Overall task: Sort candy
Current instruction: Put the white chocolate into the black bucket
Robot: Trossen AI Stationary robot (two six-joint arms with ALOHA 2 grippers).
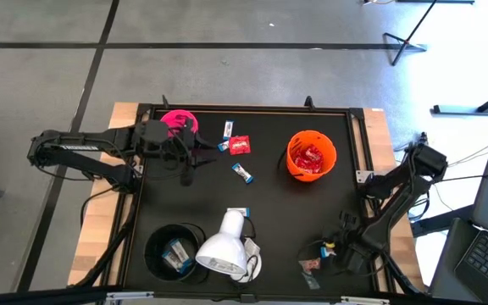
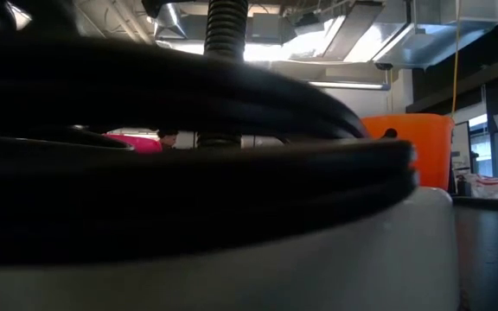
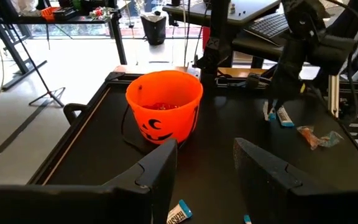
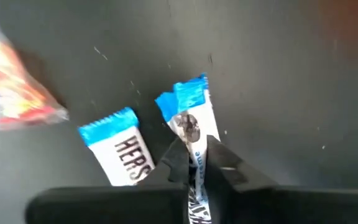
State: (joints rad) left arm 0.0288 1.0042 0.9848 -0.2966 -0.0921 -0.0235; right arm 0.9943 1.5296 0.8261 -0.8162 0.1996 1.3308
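My right gripper [image 4: 194, 163] is at the table's near right corner [image 1: 329, 252], shut on a slim white-and-blue bar [image 4: 193, 115]. A second white-and-blue bar [image 4: 118, 149] and a red-and-clear wrapped candy [image 4: 17, 93] lie on the mat beside it. My left gripper [image 3: 204, 165] is open and empty above the mat's far left part [image 1: 185, 159]. A white-and-blue bar [image 3: 178, 213] lies just below its fingers. Another bar [image 1: 229, 129], a red packet [image 1: 240, 146] and a further bar [image 1: 243, 173] lie loose on the mat near it. My right gripper pinches the white-and-blue bar between its two fingertips, about the bar's middle [image 4: 195, 144]. The bar lies along the fingers, and its blue end [image 4: 188, 93] sticks out past the tips. The fingers point down at the mat. Whether the bar is lifted clear, I cannot tell.
An orange cup [image 1: 311, 155] with red candy stands at the far right, a pink cup [image 1: 179, 121] at the far left, and a black cup [image 1: 174, 250] with bars at the near left. A white lamp head [image 1: 224, 246] lies beside the black cup and blocks the low view.
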